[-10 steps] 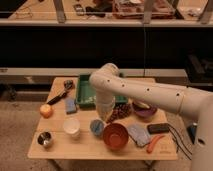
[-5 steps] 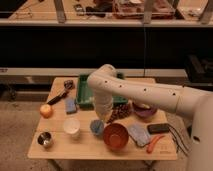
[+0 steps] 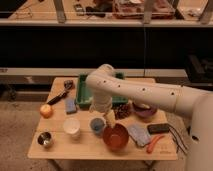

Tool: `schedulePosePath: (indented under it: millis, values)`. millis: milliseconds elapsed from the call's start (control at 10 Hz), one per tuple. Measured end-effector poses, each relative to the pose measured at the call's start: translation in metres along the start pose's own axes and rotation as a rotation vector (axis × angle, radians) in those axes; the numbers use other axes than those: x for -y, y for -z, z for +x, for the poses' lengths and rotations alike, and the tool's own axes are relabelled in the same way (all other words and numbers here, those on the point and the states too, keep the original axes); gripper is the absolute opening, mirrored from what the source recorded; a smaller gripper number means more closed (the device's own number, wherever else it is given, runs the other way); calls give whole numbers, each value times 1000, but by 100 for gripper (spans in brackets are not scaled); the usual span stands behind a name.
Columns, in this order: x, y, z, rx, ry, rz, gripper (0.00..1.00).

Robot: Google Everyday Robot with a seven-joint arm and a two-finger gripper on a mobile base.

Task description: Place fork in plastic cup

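Observation:
A small blue plastic cup [image 3: 97, 125] stands upright near the front middle of the wooden table [image 3: 90, 150]. My white arm reaches in from the right, bends over the green tray [image 3: 82, 96] and points down. The gripper [image 3: 108, 118] hangs just right of the blue cup's rim and above the back edge of the red bowl [image 3: 116, 138]. I cannot make out the fork; it may be hidden at the gripper.
A white cup [image 3: 71, 126], a metal cup [image 3: 45, 139] and an orange fruit [image 3: 46, 110] sit front left. A blue sponge [image 3: 71, 105] and a black utensil [image 3: 61, 96] lie behind them. A purple bowl [image 3: 144, 110], a grey-blue cloth [image 3: 138, 134], a black block [image 3: 158, 128] and an orange tool [image 3: 154, 142] fill the right.
The arm has barely moved, and the gripper is still at about the same height. Nothing on the table has moved.

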Motion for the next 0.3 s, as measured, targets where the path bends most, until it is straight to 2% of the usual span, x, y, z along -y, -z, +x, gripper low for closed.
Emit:
schedulePosePath:
  millis: [100, 200, 300]
  values:
    - [-1, 3, 1, -11, -12, 30, 80]
    - [-3, 6, 4, -9, -29, 80, 80]
    - [-7, 8, 8, -4, -41, 110, 80]
